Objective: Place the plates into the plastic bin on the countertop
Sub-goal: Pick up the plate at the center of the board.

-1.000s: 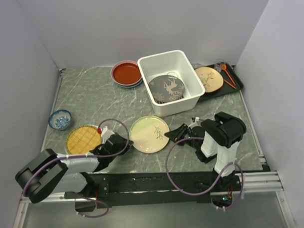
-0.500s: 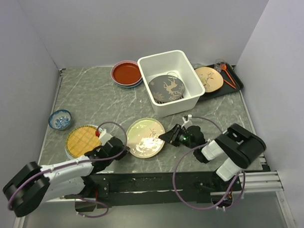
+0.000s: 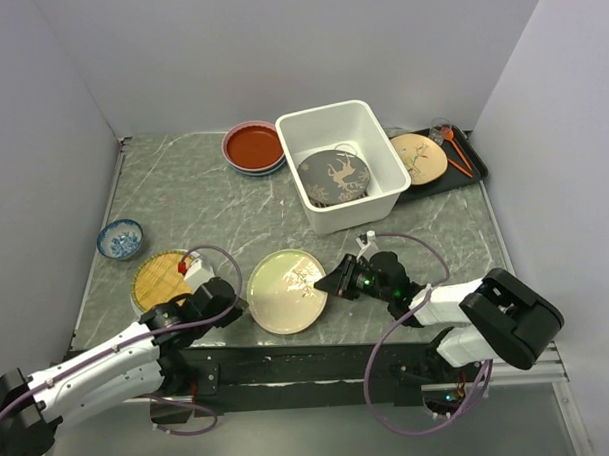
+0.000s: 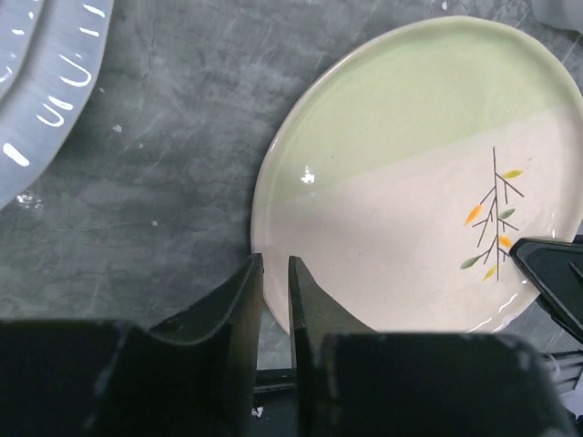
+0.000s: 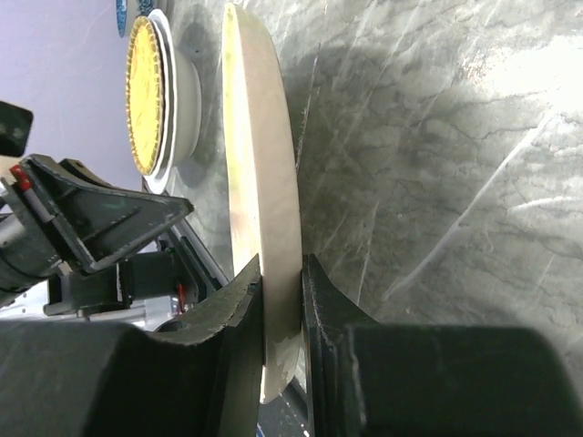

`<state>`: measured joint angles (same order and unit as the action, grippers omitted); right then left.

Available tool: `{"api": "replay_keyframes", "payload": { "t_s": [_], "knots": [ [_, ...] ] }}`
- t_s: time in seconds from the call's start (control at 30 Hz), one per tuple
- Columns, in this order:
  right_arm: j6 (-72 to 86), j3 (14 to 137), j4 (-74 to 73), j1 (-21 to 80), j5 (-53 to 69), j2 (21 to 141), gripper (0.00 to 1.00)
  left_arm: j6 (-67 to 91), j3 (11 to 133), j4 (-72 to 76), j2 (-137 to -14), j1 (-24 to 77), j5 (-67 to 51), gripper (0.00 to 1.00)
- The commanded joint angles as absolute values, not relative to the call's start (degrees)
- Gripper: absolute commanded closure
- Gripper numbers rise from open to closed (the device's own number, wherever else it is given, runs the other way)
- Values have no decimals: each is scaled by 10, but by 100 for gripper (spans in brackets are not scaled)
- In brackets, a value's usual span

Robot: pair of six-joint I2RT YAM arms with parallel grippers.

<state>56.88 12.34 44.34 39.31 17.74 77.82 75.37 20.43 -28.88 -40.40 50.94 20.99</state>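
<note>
Cream plate: only right wrist view shows right end effector clamping it.

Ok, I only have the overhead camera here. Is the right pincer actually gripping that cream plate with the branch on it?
Observer: Yes. The right wrist view shows the right pincer with one finger on each face of the cream plate, closed on its rim.
Operator: And the left pincer, is it holding the other side?
Observer: It doesn't look so. In the left wrist view the left pincer has its jaws slightly apart right at the plate's rim, and nothing looks clamped between them.
Operator: Is the yellow lattice plate lying straight on the counter?
Observer: No. Seen side-on from the right wrist, the yellow lattice plate rests on a white plate.
</note>
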Motion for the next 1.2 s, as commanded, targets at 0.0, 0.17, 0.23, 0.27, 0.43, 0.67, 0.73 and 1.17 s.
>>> {"api": "replay_keyframes", "payload": {
  "t_s": [0.0,0.17,0.23,0.27,0.43,0.67,0.73,1.17],
  "knots": [
    [557,140,455,399,178,743,100,732,232,-326,-401,509,236,75],
    [557,127,431,399,159,711,100,712,245,-304,-417,510,232,60],
    [555,120,415,400,147,687,100,701,254,-291,-422,509,232,51],
    [555,116,409,400,144,680,100,696,256,-286,-428,509,231,50],
    [558,94,362,400,111,611,100,665,279,-261,-442,509,236,31],
    [551,99,271,399,83,515,100,644,315,-265,-448,509,262,17],
    [543,107,237,400,78,489,100,642,324,-274,-446,508,268,13],
    [487,257,91,398,114,484,100,657,332,-342,-407,478,302,1]
  ]
}}
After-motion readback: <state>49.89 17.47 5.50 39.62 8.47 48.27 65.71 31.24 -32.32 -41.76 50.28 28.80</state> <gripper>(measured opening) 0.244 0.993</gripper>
